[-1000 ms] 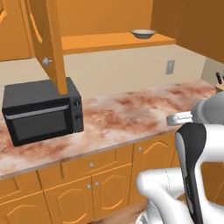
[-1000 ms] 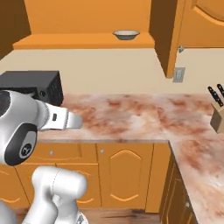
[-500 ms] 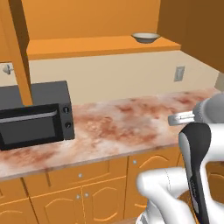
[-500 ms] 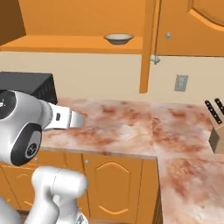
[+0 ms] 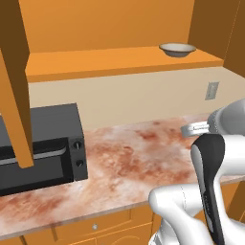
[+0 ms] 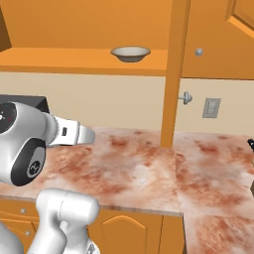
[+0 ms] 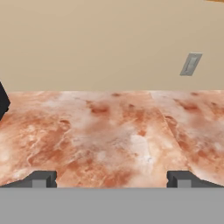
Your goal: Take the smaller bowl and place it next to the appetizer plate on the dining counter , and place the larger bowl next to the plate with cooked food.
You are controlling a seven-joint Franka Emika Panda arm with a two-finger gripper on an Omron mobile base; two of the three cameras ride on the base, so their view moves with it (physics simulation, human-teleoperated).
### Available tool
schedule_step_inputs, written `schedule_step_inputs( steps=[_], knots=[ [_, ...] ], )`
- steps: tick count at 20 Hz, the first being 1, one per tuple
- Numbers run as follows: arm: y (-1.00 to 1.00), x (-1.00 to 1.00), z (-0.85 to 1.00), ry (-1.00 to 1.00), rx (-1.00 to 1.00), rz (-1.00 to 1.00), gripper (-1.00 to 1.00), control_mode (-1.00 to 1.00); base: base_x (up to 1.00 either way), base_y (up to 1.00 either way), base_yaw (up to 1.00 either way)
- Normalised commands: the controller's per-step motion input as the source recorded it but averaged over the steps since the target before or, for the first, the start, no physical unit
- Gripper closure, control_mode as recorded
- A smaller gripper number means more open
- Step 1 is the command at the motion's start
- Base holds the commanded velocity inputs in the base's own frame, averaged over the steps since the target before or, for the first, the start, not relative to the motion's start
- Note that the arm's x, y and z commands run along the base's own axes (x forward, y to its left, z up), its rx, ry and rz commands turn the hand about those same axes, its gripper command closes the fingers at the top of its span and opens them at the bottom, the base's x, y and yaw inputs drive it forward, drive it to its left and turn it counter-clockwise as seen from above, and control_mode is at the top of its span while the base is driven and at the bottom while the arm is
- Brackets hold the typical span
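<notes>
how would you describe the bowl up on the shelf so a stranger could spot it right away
Look above the marbled wall counter to the orange shelf inside the open upper cabinet. Toward its right end sits a shallow pale bowl. It is the one dish on that shelf, well above the black microwave.

A single shallow bowl, pale cream-grey, sits upright on the orange wooden shelf above the counter, near the shelf's front edge towards its right end
</notes>
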Motion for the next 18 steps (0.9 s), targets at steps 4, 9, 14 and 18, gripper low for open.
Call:
schedule_step_inputs(
  steps=[4, 9, 14, 18],
  knots=[
    [0.0, 0.0, 0.0, 0.0, 0.0, 0.0, -1.0, 1.0, 0.32, 0.0, 0.0],
    [-0.05, 0.07, 0.06, 0.0, 0.0, -0.01, -1.0, -1.0, 0.0, 0.0, 0.0],
    [0.0, 0.62, 0.23, 0.0, 0.13, -0.05, -1.0, -1.0, 0.0, 0.0, 0.0],
    [0.0, 0.81, 0.52, 0.0, 0.4, -0.15, -1.0, -1.0, 0.0, 0.0, 0.0]
  ],
)
